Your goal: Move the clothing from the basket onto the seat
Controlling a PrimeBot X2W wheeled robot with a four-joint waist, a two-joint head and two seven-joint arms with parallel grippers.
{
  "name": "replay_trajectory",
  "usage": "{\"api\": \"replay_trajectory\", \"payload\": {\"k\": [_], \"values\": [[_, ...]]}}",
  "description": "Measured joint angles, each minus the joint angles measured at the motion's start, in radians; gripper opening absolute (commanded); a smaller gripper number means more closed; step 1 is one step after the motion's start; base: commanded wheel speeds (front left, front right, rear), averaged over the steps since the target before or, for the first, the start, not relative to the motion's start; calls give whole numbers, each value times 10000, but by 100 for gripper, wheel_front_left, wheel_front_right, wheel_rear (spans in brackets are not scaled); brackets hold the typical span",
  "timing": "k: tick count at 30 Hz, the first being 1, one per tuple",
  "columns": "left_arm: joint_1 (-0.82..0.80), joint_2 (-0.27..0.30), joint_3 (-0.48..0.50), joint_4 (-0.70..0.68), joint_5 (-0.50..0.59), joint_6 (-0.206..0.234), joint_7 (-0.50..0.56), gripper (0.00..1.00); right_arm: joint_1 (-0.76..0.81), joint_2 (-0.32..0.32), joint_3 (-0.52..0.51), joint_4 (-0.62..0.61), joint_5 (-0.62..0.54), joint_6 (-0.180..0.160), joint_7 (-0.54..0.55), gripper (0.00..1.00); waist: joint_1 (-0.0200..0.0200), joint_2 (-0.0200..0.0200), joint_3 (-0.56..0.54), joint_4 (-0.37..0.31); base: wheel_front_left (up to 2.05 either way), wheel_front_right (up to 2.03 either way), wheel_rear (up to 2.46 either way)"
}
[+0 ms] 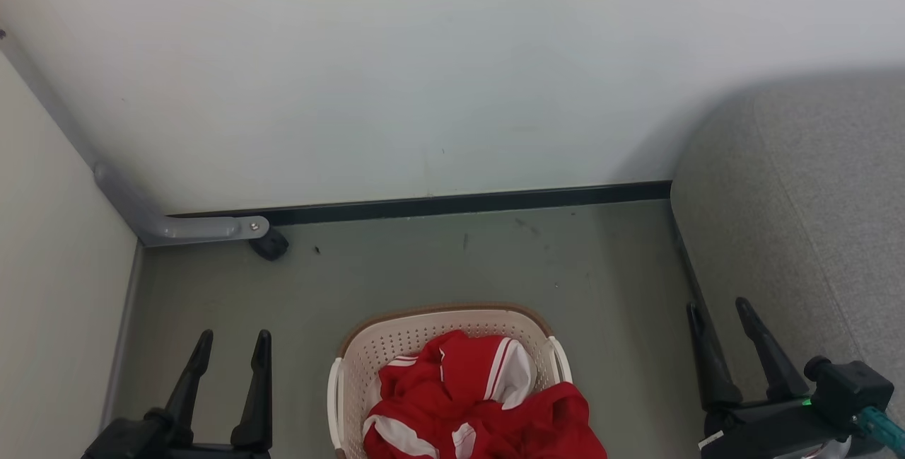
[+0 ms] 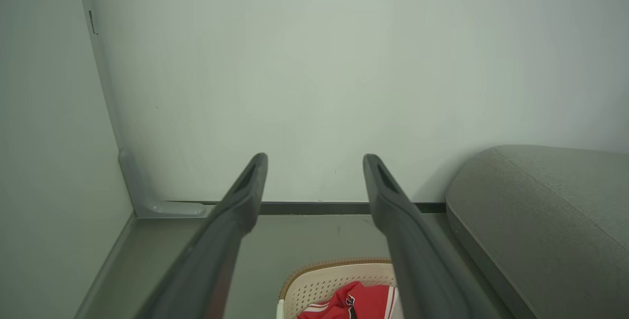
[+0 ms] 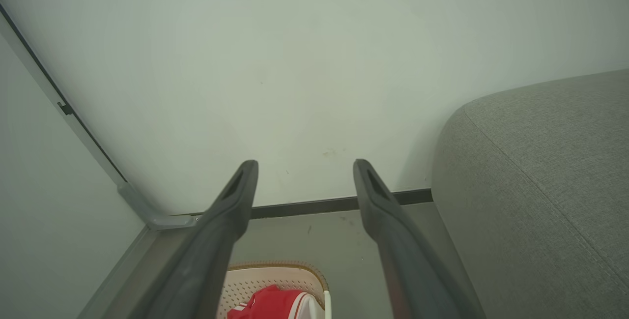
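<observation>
Left gripper [image 1: 235, 337], fingers apart and empty; centre, the basket [image 1: 438, 312] on the floor, holding the red clothing [image 1: 466, 388]; right gripper [image 1: 717, 305], likewise apart, beside the grey sofa [image 1: 799, 218]. The first pickup appears not yet begun. The next move calls for one gripper to descend onto the heap and close.

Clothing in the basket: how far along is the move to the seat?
Done: nothing; the clothing lies piled in the basket, none shows on the seat. In hand: nothing; left pincer and right pincer stand open, empty, flanking the basket. Remaining: grasp, lift, place on seat.
</observation>
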Motion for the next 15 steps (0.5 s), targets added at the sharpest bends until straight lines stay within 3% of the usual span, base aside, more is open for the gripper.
{"api": "replay_trajectory", "payload": {"k": [15], "values": [[-1059, -52, -303, 472, -61, -491, 15, 100, -497, 107, -8, -314, -307, -86, -27, 100, 1, 0, 1351, -334, 0, 0, 0]]}}
